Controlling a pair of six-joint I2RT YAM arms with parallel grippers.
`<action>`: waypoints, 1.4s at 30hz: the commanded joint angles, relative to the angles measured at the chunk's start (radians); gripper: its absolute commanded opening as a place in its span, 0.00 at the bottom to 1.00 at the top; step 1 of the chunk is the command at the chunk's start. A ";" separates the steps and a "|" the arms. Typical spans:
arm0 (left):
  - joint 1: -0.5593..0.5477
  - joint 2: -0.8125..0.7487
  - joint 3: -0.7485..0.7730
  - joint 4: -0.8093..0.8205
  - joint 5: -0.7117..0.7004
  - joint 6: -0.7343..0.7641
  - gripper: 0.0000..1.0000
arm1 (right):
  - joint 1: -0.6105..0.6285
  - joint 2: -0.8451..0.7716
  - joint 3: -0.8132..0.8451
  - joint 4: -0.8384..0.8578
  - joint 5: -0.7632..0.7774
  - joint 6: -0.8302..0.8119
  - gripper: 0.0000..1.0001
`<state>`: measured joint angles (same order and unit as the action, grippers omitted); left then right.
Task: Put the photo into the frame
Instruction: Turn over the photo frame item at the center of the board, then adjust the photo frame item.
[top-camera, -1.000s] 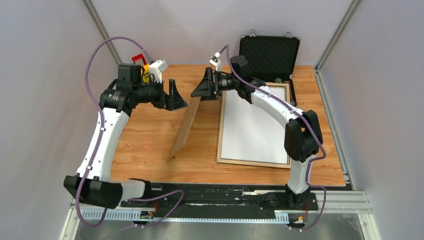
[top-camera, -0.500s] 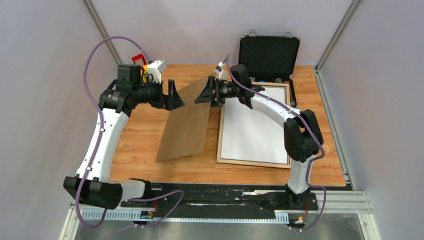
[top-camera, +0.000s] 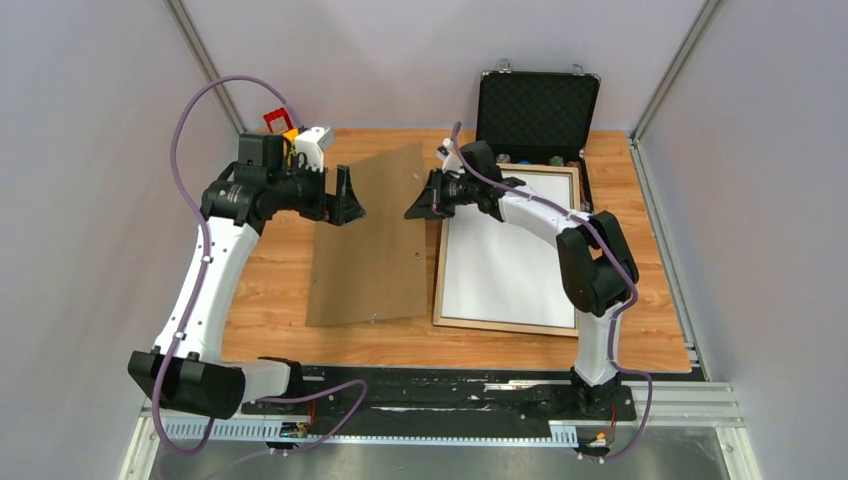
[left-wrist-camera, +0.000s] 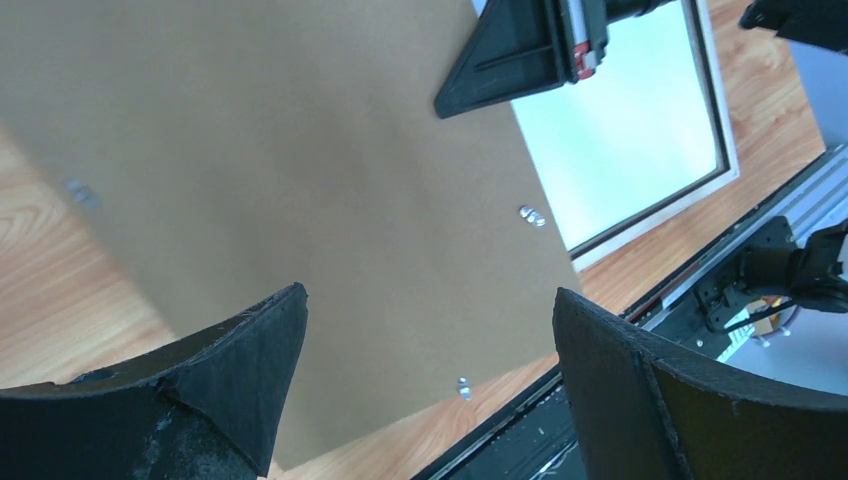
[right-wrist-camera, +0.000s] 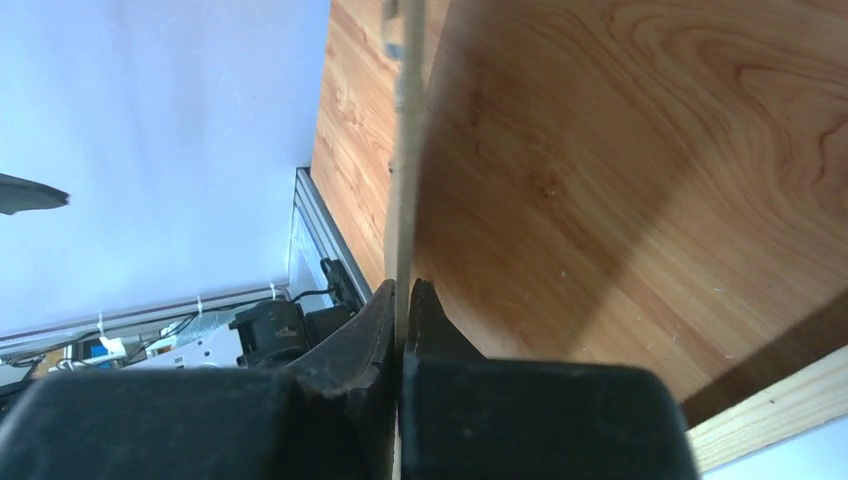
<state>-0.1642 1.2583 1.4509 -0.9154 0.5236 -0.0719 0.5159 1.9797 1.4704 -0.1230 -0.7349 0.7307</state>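
The frame (top-camera: 438, 290) lies flat on the right half of the table, pale wood rails up, and a plain white sheet (top-camera: 505, 250) fills its opening. The photo's printed side is not in view. Left of the frame a plain brown backing board (top-camera: 365, 240) leans, its left edge low by the table. My right gripper (top-camera: 415, 210) is shut on the board's right edge, which shows edge-on (right-wrist-camera: 405, 150) between the fingers (right-wrist-camera: 385, 320). My left gripper (top-camera: 345, 195) hangs open over the board's far left part, holding nothing, with the board (left-wrist-camera: 300, 180) below its jaws (left-wrist-camera: 430, 320).
An open black case (top-camera: 538, 100) stands at the back right, with small items (top-camera: 555, 160) at its foot. Red, yellow and white objects (top-camera: 300, 140) sit at the back left, behind my left arm. Metal rails run along the table's near edge (top-camera: 450, 385).
The board has swung from nearly upright on its edge down to a low lean on the left. My right gripper followed it down and closed on its edge. The left gripper stayed open.
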 joint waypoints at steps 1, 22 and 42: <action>0.034 -0.011 -0.046 0.021 -0.010 0.046 1.00 | -0.022 -0.053 -0.035 0.077 0.022 -0.028 0.00; 0.133 0.050 -0.121 0.143 -0.001 0.082 1.00 | -0.224 -0.393 -0.340 0.398 -0.161 0.091 0.00; 0.028 0.036 -0.117 0.165 0.166 0.179 1.00 | -0.605 -0.600 -0.509 0.471 -0.458 0.223 0.00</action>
<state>-0.0666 1.3178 1.3266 -0.7822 0.6651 0.0322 -0.0547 1.4372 0.9489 0.2485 -1.1053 0.9016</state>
